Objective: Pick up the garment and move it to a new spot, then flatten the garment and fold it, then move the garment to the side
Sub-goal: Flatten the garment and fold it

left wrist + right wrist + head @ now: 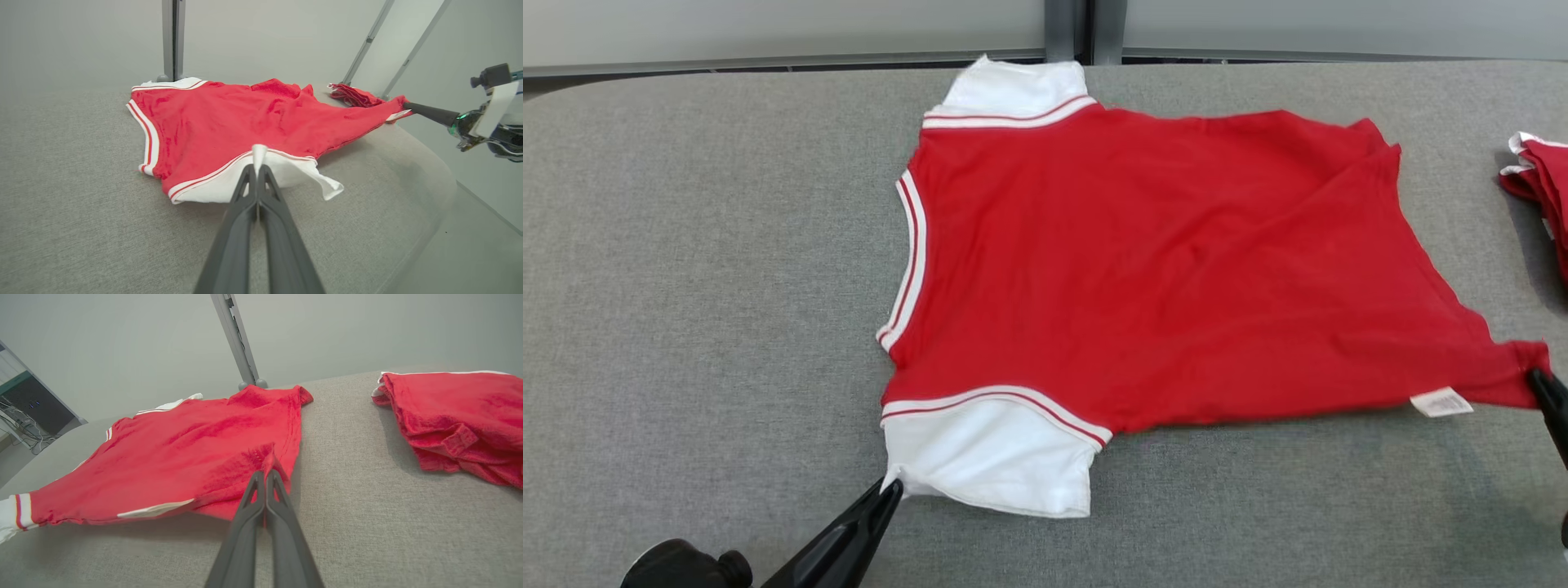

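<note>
The garment (1160, 261) is a red T-shirt with white sleeves and red-and-white striped trim, spread on the grey table with its neck to the left. My left gripper (892, 488) is shut on the corner of the near white sleeve (229, 185), pinching a peak of white cloth (258, 153). Over at the right edge, my right gripper (1535, 377) is shut on the near hem corner, and a fold of red cloth (267, 457) rises between its fingers. A white care label (1441, 403) sticks out by that corner. The hem side lifts slightly off the table.
A second red garment (1539, 188) lies folded at the table's right edge, and looks large in the right wrist view (457, 416). A grey post (1068, 31) stands behind the table. Bare grey table surface (703, 269) stretches to the left and along the front.
</note>
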Motion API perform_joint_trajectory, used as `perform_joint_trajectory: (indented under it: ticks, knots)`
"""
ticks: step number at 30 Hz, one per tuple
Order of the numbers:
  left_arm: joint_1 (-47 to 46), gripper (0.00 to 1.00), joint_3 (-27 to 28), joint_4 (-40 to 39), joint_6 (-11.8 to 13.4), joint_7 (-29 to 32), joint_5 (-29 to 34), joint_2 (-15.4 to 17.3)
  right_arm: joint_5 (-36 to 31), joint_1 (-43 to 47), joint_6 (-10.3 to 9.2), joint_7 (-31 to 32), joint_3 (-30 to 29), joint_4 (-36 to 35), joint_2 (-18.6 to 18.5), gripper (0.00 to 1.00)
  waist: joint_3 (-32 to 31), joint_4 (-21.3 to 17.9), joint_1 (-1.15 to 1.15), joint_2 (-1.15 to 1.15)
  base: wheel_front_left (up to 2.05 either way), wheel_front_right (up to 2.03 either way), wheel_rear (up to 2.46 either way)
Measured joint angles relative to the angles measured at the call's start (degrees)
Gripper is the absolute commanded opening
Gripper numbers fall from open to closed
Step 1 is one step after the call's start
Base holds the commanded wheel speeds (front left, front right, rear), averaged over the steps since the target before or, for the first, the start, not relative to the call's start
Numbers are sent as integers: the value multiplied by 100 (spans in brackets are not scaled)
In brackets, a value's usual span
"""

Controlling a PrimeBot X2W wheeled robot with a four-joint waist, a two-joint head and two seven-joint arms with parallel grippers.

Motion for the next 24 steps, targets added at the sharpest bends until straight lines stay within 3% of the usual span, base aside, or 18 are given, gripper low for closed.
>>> perform_joint_trajectory:
  ticks: [6, 9, 18, 24]
  knots:
    - [-20, 0, 153, -382, 207, 220, -249, -21, -268, 350, 0, 0, -112, -20, -97, 0, 20, -33, 0, 0, 0, 0, 0]
    - [-407, 0, 232, -215, 245, 176, -358, -218, -371, 88, 0, 19, 30, 105, 51, 0, 95, -68, 0, 0, 0, 0, 0]
    - [-2358, 0, 38, 1332, 15, 70, -497, -680, -254, -1173, 0, 13, 327, 849, 542, 0, 436, 42, 0, 0, 0, 0, 0]
    - [-3444, 0, -162, 2203, -96, -275, -338, -753, -379, -1759, 0, 1, 293, 1132, 598, 0, 771, 82, 0, 0, 0, 0, 0]
